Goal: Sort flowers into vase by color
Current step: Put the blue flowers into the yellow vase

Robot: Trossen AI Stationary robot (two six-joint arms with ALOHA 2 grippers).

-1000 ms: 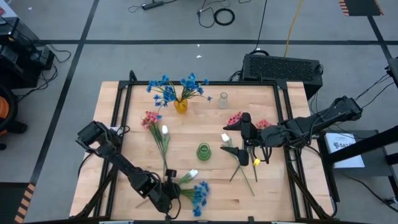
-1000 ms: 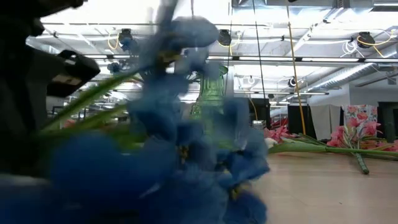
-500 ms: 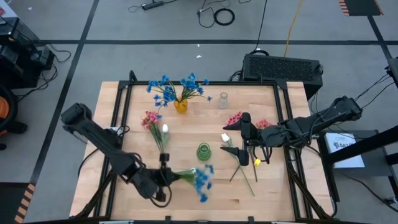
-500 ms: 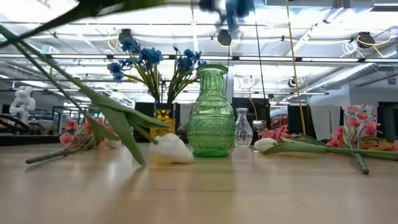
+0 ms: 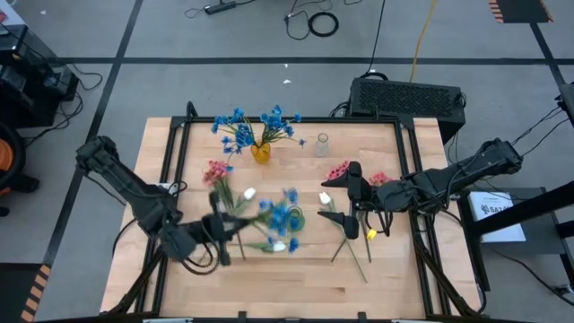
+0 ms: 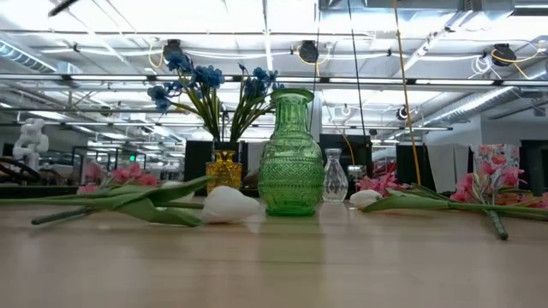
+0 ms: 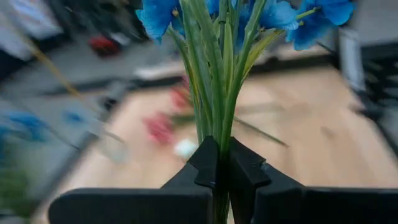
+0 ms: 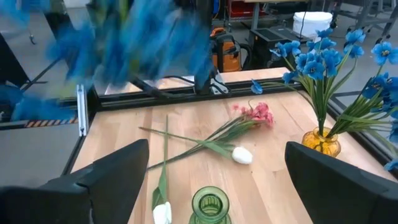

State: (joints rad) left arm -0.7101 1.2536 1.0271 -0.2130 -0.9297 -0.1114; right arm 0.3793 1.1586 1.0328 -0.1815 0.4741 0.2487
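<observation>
The left gripper point(image 7: 219, 163) is clenched on the stems of a blue sprig point(image 5: 280, 218), carried above the table's middle, blooms pointing right. The yellow vase point(image 5: 260, 152) with blue flowers lies farther back, nearer this arm; the right gripper point(image 5: 352, 190) waits, splayed.

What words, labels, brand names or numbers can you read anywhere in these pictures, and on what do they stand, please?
None can be read for certain.
White sheet beside the table, on the right arm's side: dark print, too small to read.
The yellow vase, green vase and small clear vase show no lettering.
</observation>
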